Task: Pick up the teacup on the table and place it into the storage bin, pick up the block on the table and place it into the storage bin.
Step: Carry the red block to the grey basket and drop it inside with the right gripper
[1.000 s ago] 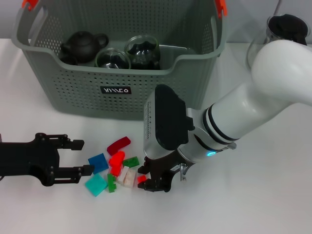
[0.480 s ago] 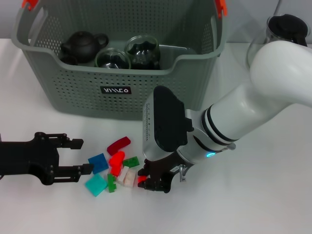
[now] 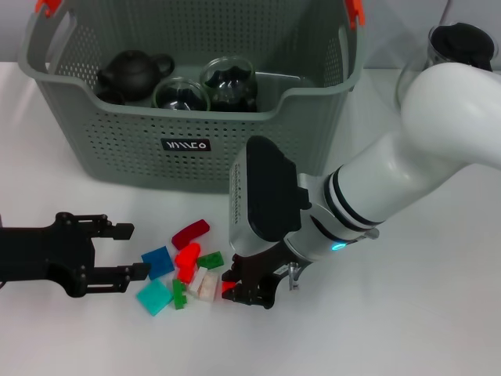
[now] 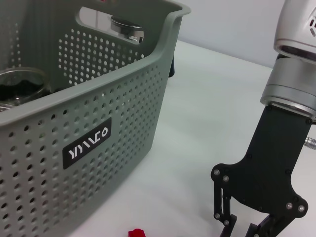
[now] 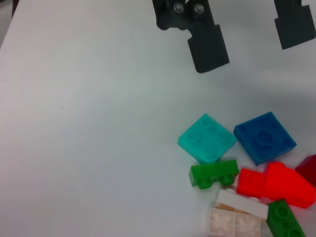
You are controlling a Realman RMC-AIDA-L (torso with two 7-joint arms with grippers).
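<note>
My right gripper's fingers are in view of the head camera, and they are closed on the small red block (image 3: 227,288). The left wrist picture's lower edge is cutting off those fingertips and most of that block. The storage bin (image 3: 117,149) is running off the top of the head view. The right wrist picture's edge is clipping the dark red brick (image 5: 309,169).

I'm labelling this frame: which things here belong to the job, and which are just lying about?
Job:
storage bin
small red block at the right gripper
remaining blocks on the table

Lying about:
glass teapot at the table's far right
left gripper, open, idle beside the blocks
</note>
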